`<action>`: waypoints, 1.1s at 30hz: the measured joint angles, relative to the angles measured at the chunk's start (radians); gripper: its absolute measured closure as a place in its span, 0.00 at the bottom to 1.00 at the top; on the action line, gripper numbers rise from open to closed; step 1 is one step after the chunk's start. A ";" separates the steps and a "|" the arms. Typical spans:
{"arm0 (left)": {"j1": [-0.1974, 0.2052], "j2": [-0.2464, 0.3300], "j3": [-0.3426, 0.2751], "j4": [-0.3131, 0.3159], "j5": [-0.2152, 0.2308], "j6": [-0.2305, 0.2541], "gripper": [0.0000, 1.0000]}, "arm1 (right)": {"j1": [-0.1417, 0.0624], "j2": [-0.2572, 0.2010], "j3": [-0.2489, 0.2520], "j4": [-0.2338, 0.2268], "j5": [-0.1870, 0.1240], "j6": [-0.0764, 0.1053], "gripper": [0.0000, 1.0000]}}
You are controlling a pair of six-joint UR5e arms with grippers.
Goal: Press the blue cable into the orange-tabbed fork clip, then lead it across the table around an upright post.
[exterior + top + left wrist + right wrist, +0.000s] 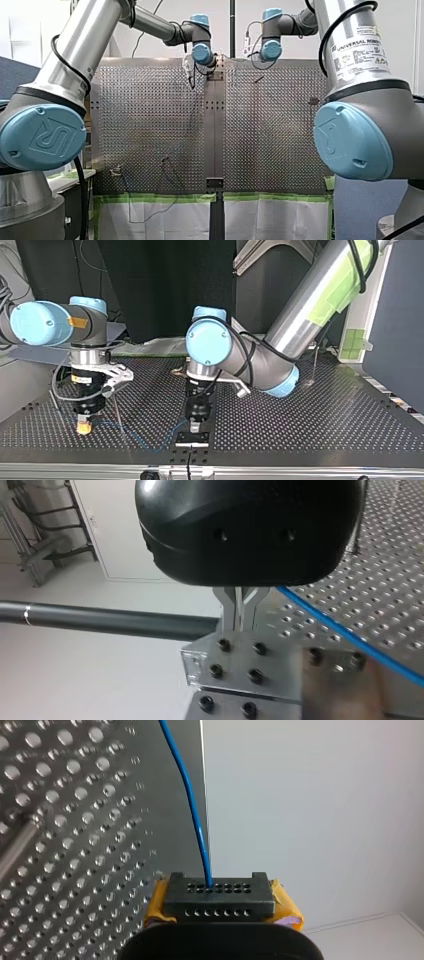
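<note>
Closest in, at the right wrist camera, you see the right gripper [220,900] clamped on the blue cable [197,825]. The line drops into a black tip drilled with two rows of small holes, with yellow pads [286,910] at either side. The cable points away from the fingers in a gentle bow, along the edge of the perforated table [75,845].

At the left wrist camera, the left gripper [239,615] has its bare metal fingers [229,607] brought together — only a hairline slit shows between them. Their tips sit at a bright metal plate [235,662] studded with black socket screws. The cable passes just beside those fingers and slants straight off over the table; you cannot tell whether it touches them.

In the top view the cable's long axis lies across the view, near the table edge closest to that camera. It leaves the right gripper at the view's left, sags flat on the dimpled metal sheet, then rises beside the left gripper at the middle.

Farther off, in the front view, a white label [357,55] on the right arm [370,85] reads "UNIVERSAL" — the rest is too small for you to read. Both arms are smooth grey tube with glossy sky-blue joint caps [42,137] embossed with an angular emblem. Green tape [155,198] edges the table.
</note>
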 joint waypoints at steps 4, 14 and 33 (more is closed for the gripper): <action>-0.007 -0.027 0.043 -0.041 0.005 0.002 1.00 | -0.014 -0.001 0.000 0.005 -0.007 0.011 1.00; -0.032 -0.046 0.144 -0.084 0.023 -0.003 1.00 | -0.068 -0.001 0.001 0.031 -0.040 0.016 1.00; -0.067 -0.174 0.274 -0.134 0.017 -0.022 1.00 | -0.169 -0.001 0.003 0.049 -0.083 -0.003 1.00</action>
